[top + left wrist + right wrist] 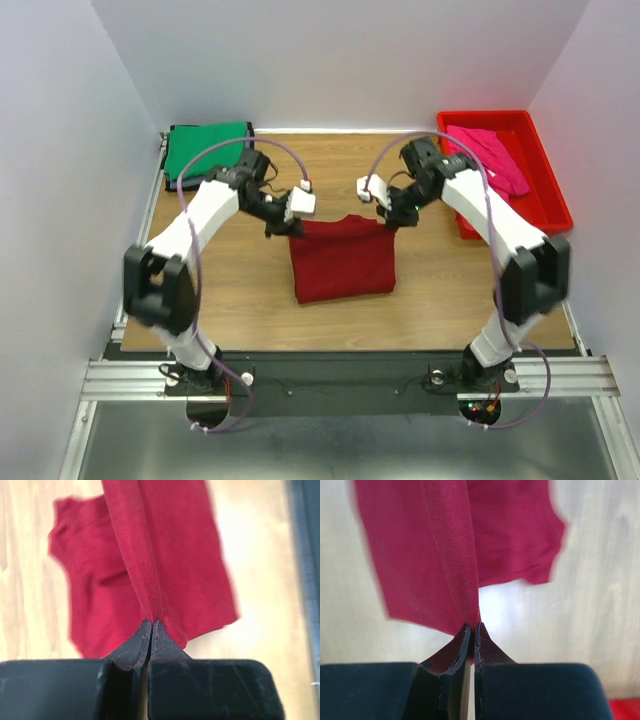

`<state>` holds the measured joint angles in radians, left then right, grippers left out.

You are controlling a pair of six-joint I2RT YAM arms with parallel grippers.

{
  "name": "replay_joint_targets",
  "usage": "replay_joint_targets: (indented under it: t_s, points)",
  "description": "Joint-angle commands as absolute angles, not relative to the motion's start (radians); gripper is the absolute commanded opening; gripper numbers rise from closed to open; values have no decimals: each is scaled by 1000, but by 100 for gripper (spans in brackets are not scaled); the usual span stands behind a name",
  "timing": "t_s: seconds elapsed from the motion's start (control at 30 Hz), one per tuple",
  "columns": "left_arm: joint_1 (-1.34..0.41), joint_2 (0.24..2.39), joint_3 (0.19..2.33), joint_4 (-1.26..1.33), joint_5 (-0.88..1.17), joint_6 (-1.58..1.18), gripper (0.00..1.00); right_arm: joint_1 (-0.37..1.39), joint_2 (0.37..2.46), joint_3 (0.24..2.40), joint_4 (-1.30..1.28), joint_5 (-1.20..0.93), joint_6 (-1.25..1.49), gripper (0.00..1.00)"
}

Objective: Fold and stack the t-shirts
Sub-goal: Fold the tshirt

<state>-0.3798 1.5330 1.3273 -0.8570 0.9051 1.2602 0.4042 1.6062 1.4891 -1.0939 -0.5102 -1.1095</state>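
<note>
The dark red t-shirt point(343, 265) lies in the middle of the worktop point(240, 300), partly folded into a small block. At its far edge the left fingers point(141, 645) pinch one corner tight. The right fingers point(484, 647) pinch the other, and the cloth is lifted. I think this fold is only half done. Farther back on the left, the green t-shirt point(208, 150) sits folded flat with nothing on top. Back on the right, the pink t-shirt point(488, 155) lies crumpled in the red tray point(545, 200), not yet folded.
</note>
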Motion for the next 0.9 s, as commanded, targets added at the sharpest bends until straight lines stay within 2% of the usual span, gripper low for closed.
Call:
replay_joint_targets:
  t_s: [0.0,0.2,0.4,0.67,0.87]
  points:
    - [-266,1731,1538,-1024,989,1422,0,350,1820,1656,-1117,-571,-1232,8]
    - [-157,2121,1793,-1095,977,1494,0,327,2167,1903,-1115,-629,-1229,9]
    - [-149,2253,1835,-984,925,1349,0,321,2371,2112,-1104,-630,-1157,13]
    - [-176,2258,1838,-904,871,1216,3,324,2360,2044,-1088,-632,-1060,18]
    - [-270,2053,1518,-815,848,1195,6,359,2168,1708,-1077,-669,-1025,18]
